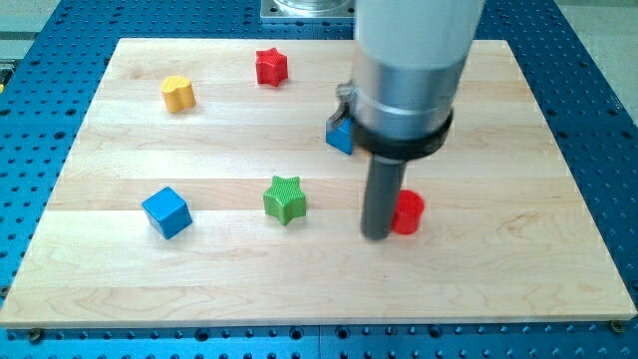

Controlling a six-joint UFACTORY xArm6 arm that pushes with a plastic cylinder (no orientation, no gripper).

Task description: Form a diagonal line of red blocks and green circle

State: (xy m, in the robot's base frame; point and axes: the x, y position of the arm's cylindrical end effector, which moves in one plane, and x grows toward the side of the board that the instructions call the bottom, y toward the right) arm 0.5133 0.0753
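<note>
A red star block point(270, 67) lies near the view's top, left of centre. A second red block point(408, 212), rounded, lies right of centre, partly hidden by the rod. My tip point(377, 235) rests on the board touching that red block's left side. No green circle shows; it may be hidden behind the arm. A green star block point(285, 199) lies left of my tip.
A yellow block point(178, 93) lies at the upper left. A blue cube point(165, 211) lies at the left. Another blue block point(340, 134) is partly hidden behind the arm's body. The wooden board point(498, 279) sits on a blue perforated table.
</note>
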